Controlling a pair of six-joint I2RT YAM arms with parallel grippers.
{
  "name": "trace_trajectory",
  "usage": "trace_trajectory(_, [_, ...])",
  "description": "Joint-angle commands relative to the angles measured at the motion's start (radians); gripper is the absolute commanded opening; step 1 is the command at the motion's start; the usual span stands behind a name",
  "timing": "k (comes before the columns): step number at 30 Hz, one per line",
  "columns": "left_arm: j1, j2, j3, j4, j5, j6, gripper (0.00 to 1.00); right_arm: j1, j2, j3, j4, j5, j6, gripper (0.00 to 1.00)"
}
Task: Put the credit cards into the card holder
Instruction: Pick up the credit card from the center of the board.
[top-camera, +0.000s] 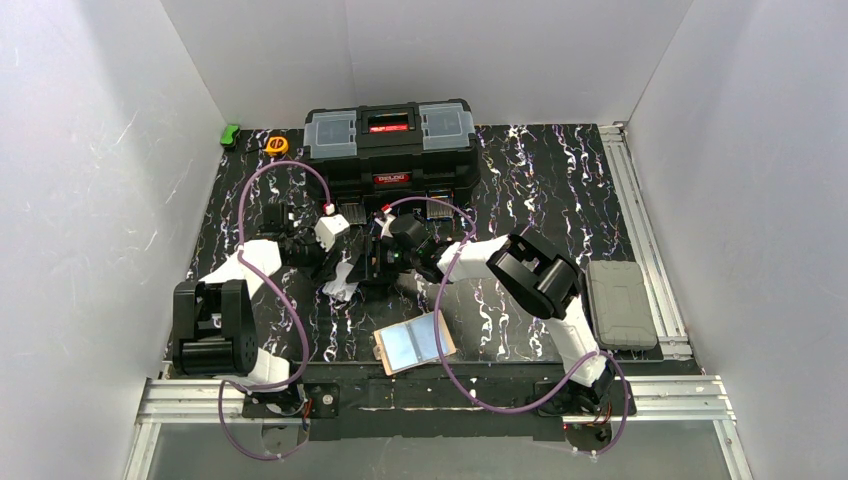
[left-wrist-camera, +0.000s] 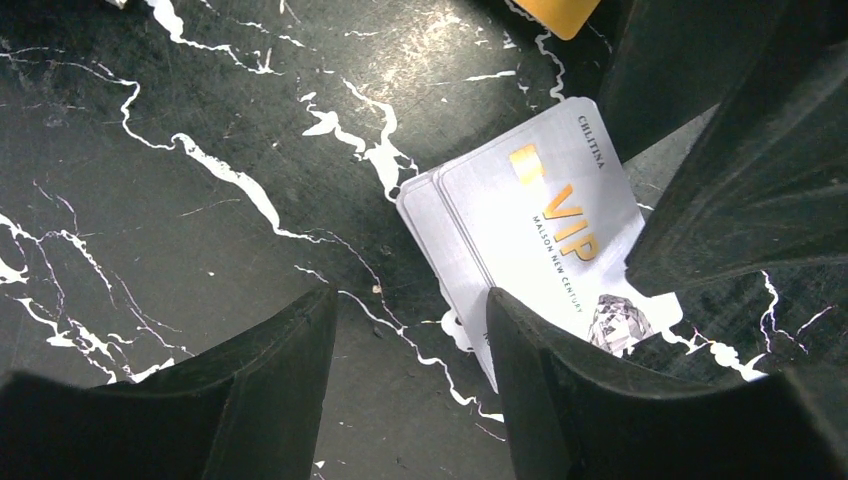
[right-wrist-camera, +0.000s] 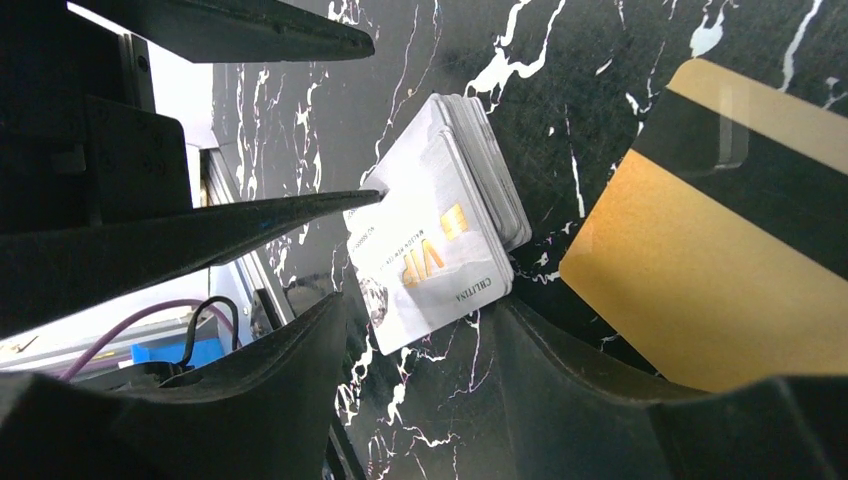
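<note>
Credit cards (left-wrist-camera: 540, 220) lie outside the open card holder (top-camera: 413, 343) (stacked), left gripper (left-wrist-camera: 408, 300) and right gripper (right-wrist-camera: 418, 305) parted, empty.

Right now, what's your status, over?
Left end effector and right end effector open at silver card stack. Stack flat on table. Gold card beside. Card holder open, nearby.

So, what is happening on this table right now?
The left arm and the right arm meet mid-table, open jaws low at a stack of silver VIP cards, neither gripping it yet. A gold card with a dark stripe lies beside the stack. The card holder lies open near the front edge, away from both.
</note>
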Motion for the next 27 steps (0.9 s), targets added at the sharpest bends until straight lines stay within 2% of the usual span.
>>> trace_trajectory(1, [-0.012,-0.025,-0.035,-0.070,-0.009,0.035,0.56,-0.004,0.024,0.032,0.040,-0.019,0.014,0.62])
trace_trajectory(6, [-0.012,-0.021,-0.034,-0.075,-0.007,0.047,0.55,-0.004,0.022,0.029,0.045,-0.024,0.016,0.57])
trace_trajectory(11, [-0.050,-0.023,-0.026,-0.093,0.007,0.067,0.55,-0.004,0.014,0.019,0.045,-0.023,0.018,0.47])
trace_trajectory(20, [-0.052,-0.015,-0.032,-0.104,-0.007,0.101,0.55,-0.010,0.002,0.002,0.035,-0.022,0.018,0.15])
trace_trajectory(27, [-0.051,-0.012,-0.014,-0.105,-0.025,0.078,0.54,-0.018,-0.013,-0.023,0.034,-0.033,0.015,0.12])
